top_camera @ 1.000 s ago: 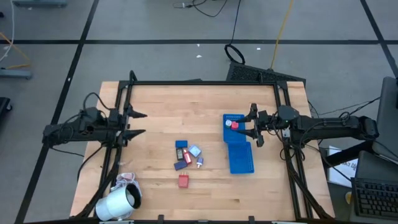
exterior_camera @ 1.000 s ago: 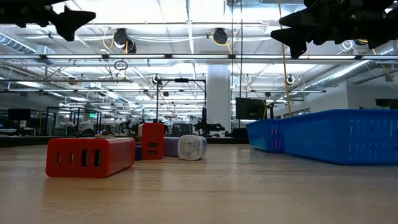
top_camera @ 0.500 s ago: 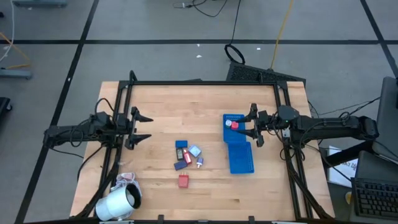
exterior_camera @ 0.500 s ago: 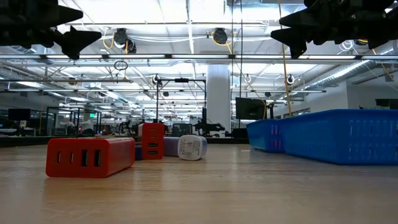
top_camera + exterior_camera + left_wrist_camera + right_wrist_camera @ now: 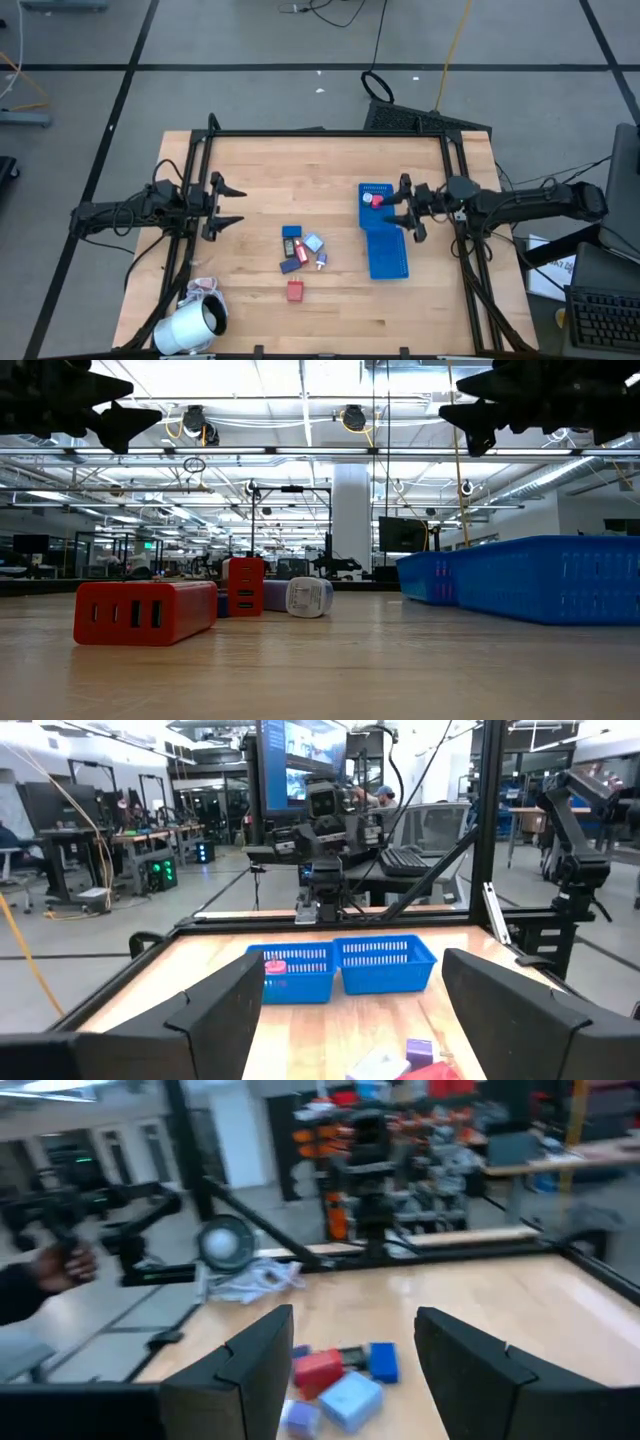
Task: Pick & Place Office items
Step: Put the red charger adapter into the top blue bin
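Observation:
Several small office items lie in a cluster at the table's middle: dark blue, light blue and red blocks. A red block lies apart, nearer the front edge. A red and white piece rests in the far compartment of the blue tray. My left gripper hangs open and level over the table's left side, with nothing between its fingers. My right gripper hangs open above the tray's far end, also with nothing in it.
A big white roll lies at the front left corner beside crumpled wrapping. A black frame runs along the table's far edge and down both sides. Bare wood lies between the cluster and the left gripper.
My left gripper has sunk somewhat and gone a little toward the table's middle, then kept still; it stays open and level.

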Controlling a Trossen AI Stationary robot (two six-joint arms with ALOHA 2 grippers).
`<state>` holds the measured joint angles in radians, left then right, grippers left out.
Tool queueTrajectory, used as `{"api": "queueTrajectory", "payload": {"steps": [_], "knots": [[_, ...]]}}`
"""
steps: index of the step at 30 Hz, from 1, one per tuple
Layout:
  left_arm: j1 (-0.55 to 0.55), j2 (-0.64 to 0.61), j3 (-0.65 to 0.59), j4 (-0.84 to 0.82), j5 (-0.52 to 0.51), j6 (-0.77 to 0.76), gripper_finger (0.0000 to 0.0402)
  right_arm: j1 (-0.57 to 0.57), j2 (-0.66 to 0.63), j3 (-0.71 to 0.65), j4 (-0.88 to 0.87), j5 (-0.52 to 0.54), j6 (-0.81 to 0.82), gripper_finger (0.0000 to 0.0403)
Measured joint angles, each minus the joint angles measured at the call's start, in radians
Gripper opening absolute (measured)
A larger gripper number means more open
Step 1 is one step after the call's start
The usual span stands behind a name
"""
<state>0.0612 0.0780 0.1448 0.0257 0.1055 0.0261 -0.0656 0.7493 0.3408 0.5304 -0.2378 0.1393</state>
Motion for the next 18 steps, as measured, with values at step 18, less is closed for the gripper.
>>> {"api": "queueTrajectory", "payload": {"steps": [18], "knots": [[0.0,0.0,0.0,0.001,0.0,-0.11,0.0329,0.351,0.378,-0.024,0.565,0.211,0.016,0.0173]]}}
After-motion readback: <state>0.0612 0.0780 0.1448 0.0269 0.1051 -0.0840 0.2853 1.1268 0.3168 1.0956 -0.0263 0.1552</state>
